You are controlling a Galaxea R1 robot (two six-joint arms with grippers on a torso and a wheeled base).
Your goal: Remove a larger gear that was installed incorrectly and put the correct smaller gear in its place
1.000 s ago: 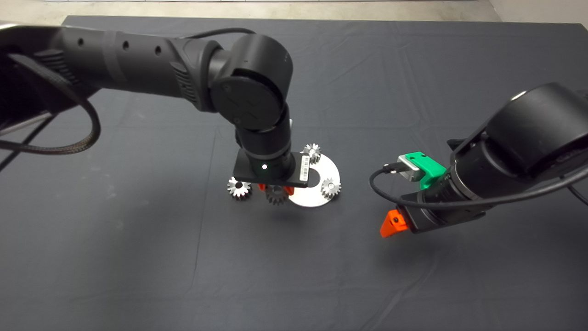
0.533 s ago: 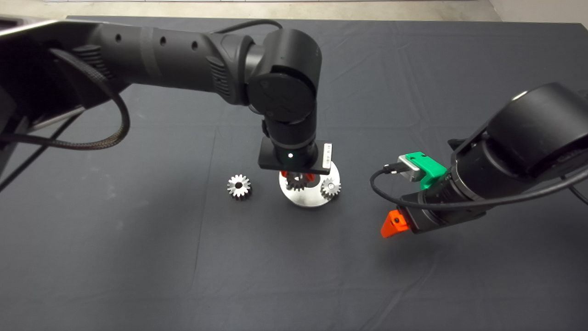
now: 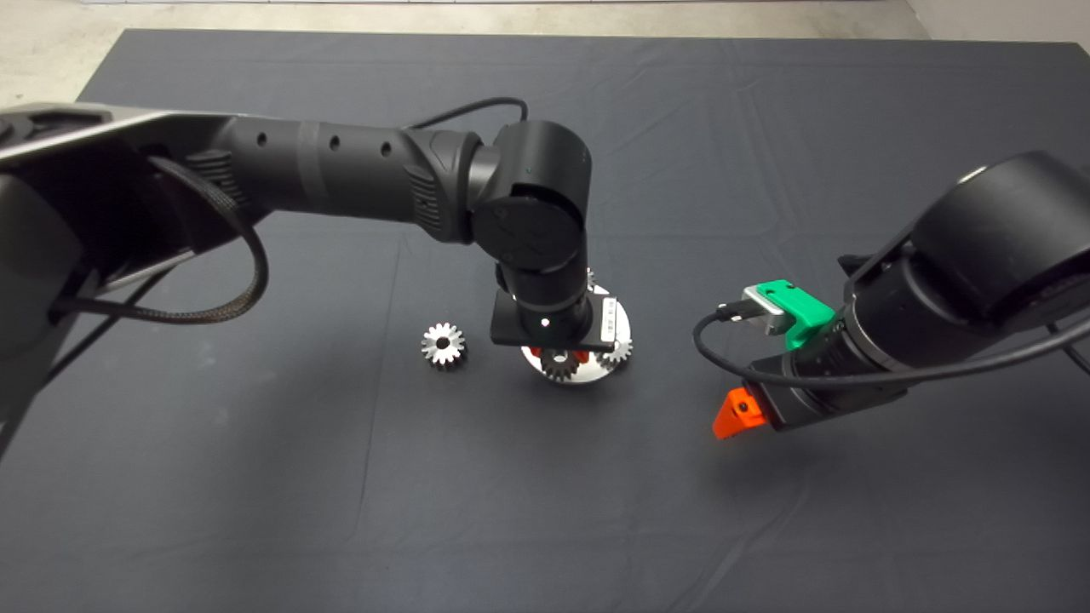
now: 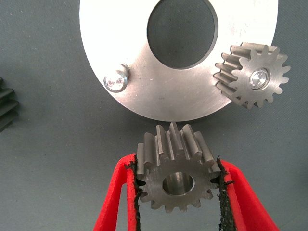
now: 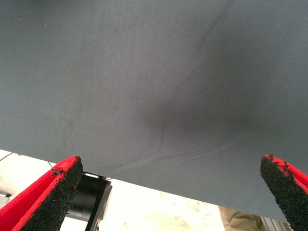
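**Left gripper holds a small gear over the disc**

The left gripper (image 4: 177, 185) hangs above the near edge of the round metal disc (image 4: 144, 96), its red fingers (image 4: 115, 202) clamped on the toothed sides of the smaller gear (image 4: 175, 175) — bore facing the wrist camera. The disc carries a bare pin (image 4: 115, 82) and two mounted gears (image 4: 252, 74) beside its centre hole. The larger gear (image 3: 443, 345) lies flat on the dark mat (image 3: 255, 477), apart from the disc on its left. The right gripper (image 5: 168, 192) waits off to the right above the mat, fingers spread wide — nothing between them.
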